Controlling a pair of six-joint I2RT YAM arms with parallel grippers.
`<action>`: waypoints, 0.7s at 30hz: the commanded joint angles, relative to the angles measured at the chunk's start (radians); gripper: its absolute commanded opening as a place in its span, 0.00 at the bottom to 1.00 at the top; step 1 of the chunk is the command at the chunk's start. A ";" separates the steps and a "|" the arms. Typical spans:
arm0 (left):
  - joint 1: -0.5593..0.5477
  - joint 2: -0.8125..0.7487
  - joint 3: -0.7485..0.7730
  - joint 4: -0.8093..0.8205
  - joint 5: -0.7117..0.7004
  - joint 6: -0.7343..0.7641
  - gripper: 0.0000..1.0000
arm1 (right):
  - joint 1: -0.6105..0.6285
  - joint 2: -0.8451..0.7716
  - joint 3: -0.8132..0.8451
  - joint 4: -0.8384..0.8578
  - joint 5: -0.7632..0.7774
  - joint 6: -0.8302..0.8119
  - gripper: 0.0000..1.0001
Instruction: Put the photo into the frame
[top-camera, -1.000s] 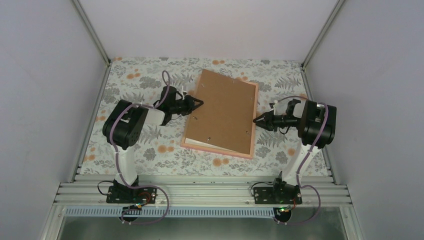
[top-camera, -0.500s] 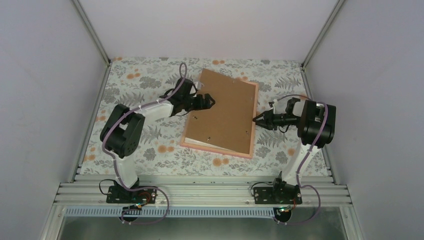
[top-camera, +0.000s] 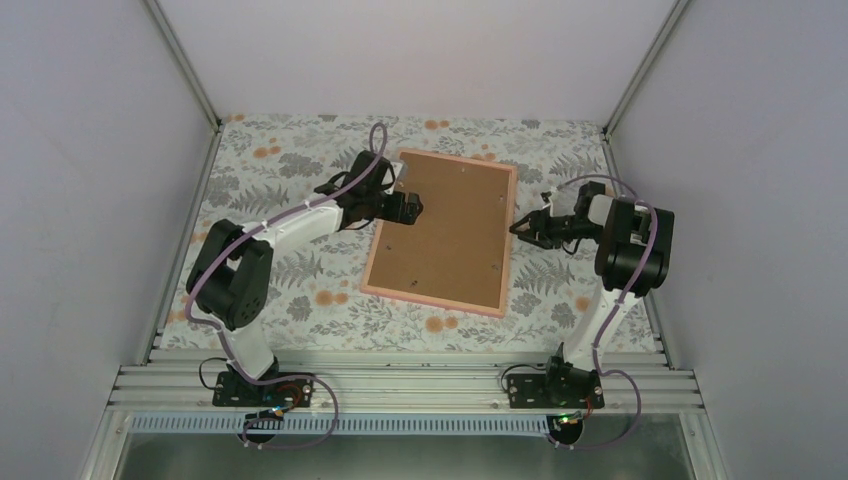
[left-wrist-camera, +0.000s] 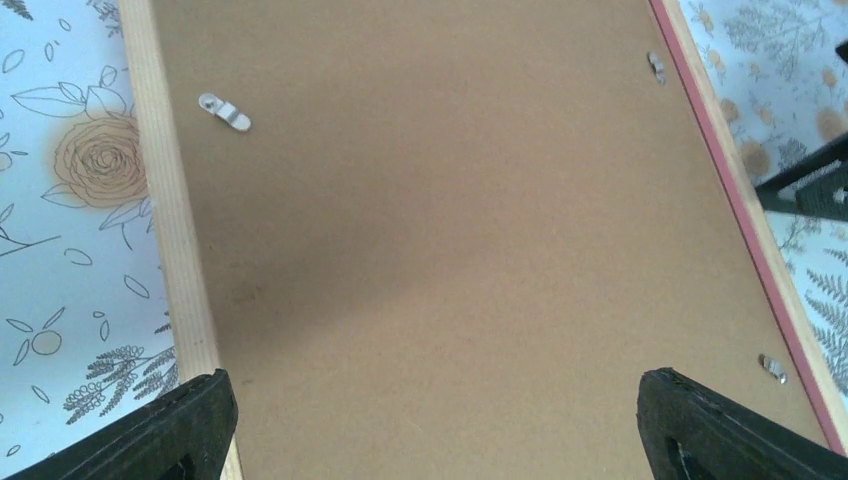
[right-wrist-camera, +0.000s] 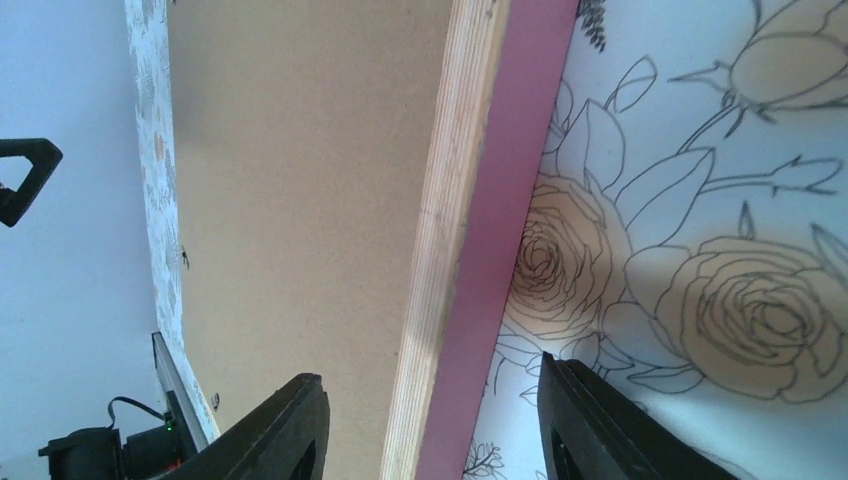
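The frame (top-camera: 432, 298) lies face down at the middle of the counter (top-camera: 290, 170). Its brown board (top-camera: 445, 228) sits flat inside the pink rim. The photo is out of sight; it probably lies under the board, but nothing shows it. The left jaws hang released over the board at the frame's 10 o'clock, grasping nothing. The right jaws, also released, straddle the rim at 3 o'clock; I cannot tell whether they touch it.

The small clips (left-wrist-camera: 225, 110) appear to lie wholly on the board, short of the rim, so the back looks unlocked. Lifting or tipping the frame could spill the board and photo. A hard push near one edge could rock the board up at the other. If the right jaws clench on the rim, they could drag the frame askew.

The board hides how the photo sits, and both sets of jaws crowd the long sides. The walls (top-camera: 90, 150) at 9 and 3 o'clock limit swing.
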 joint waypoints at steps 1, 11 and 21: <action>0.008 -0.056 -0.049 0.016 0.002 0.073 1.00 | 0.005 0.005 0.015 0.026 0.089 0.008 0.54; 0.212 -0.153 -0.183 0.135 0.190 0.142 1.00 | 0.045 0.078 0.063 0.053 0.074 0.023 0.54; 0.349 -0.250 -0.269 0.050 0.285 0.417 1.00 | 0.143 0.152 0.156 0.077 0.085 0.016 0.55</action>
